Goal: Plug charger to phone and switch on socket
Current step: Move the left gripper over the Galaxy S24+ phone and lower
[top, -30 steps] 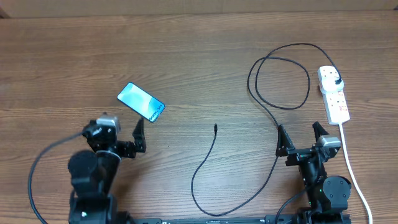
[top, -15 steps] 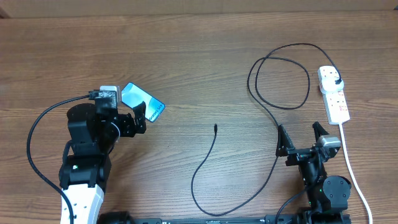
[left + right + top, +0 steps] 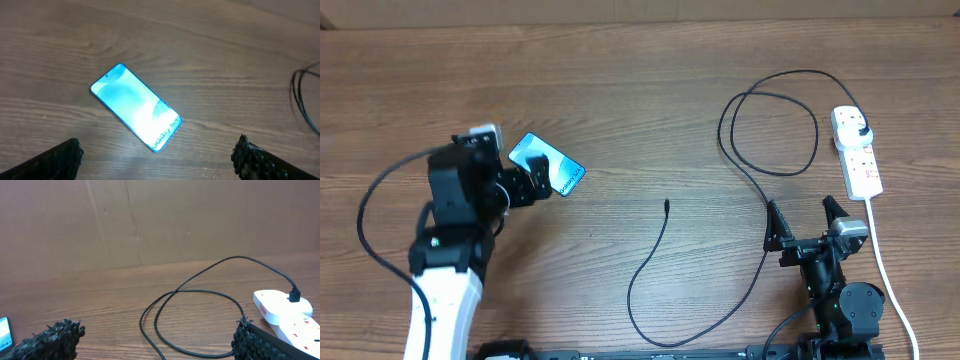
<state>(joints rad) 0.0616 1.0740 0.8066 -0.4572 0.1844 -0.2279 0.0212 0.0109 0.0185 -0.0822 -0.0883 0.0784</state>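
Note:
The phone (image 3: 549, 163) lies flat on the wooden table, blue screen up; it also shows in the left wrist view (image 3: 135, 106). My left gripper (image 3: 532, 183) is open and hovers at the phone's near-left side, holding nothing; its fingertips frame the phone's lower end in the wrist view (image 3: 157, 157). The charger cable (image 3: 660, 250) runs from its free tip (image 3: 666, 205) through a loop (image 3: 195, 320) to a black plug in the socket strip (image 3: 857, 158). My right gripper (image 3: 804, 222) is open and empty, near the table's front right.
The strip's white cord (image 3: 888, 275) runs down the right side past the right arm. A brown cardboard wall (image 3: 150, 220) stands behind the table's far edge.
My left arm has moved forward toward the phone, with the open gripper now beside it. The right arm, cable and strip have not moved.

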